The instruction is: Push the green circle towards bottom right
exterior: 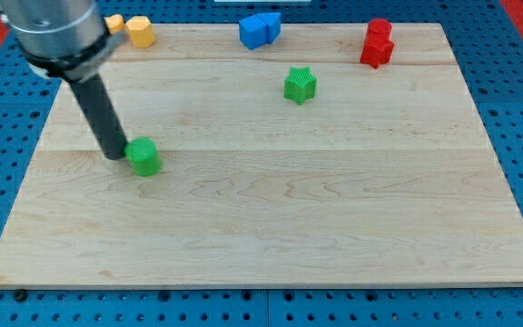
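The green circle block (pixel 143 157) sits on the wooden board (pixel 271 218) in its left part, a little above mid-height. My tip (pixel 116 155) is down on the board, touching the green circle's left side. The dark rod slants up to the view's top left.
A green star block (pixel 300 84) lies right of centre near the top. Two blue blocks (pixel 259 29) sit together at the top edge. Two red blocks (pixel 377 43) stand at the top right. Two yellow-orange blocks (pixel 134 30) lie at the top left.
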